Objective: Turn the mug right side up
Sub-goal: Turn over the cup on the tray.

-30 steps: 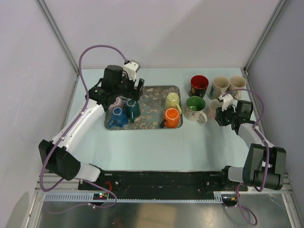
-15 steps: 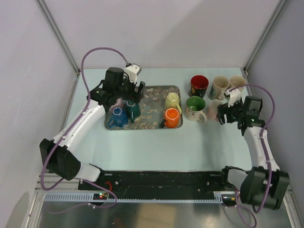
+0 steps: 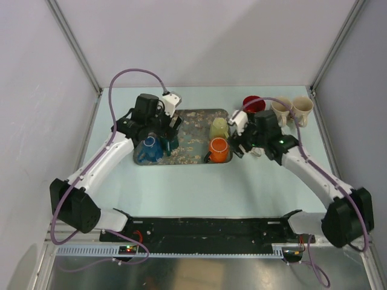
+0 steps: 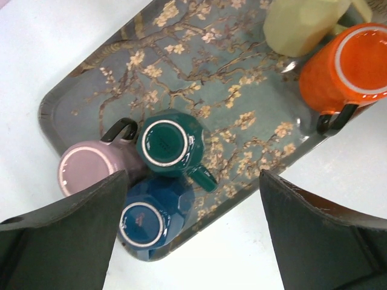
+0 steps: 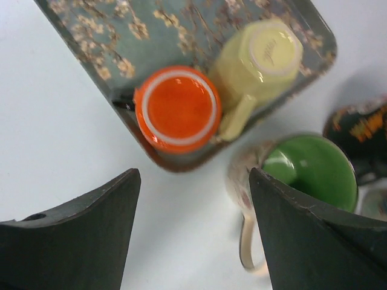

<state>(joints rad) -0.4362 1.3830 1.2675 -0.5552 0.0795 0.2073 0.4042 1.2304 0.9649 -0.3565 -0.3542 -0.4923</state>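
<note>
On the blossom-patterned tray point(image 4: 91, 90) three mugs stand bottom up in a cluster: pink point(image 4: 81, 169), teal point(image 4: 164, 144) and dark blue point(image 4: 148, 217). At the tray's other end a yellow mug point(image 5: 260, 57) is also bottom up, and beside it an orange mug point(image 5: 178, 109) shows a white ring on top. My left gripper point(image 4: 192, 181) hangs open above the teal and blue mugs and holds nothing. My right gripper point(image 5: 195, 181) is open over bare table between the orange mug and an upright green-lined mug point(image 5: 311, 169).
Right of the tray point(image 3: 193, 118) stand a red mug point(image 3: 253, 104) and two beige mugs point(image 3: 281, 109), all upright. The right arm stretches over the table's right half. Frame posts and walls close in the sides and back.
The right arm swung left from the table's right side to the tray's right edge, and its jaws opened wide. The left gripper shifted slightly over the mug cluster.
</note>
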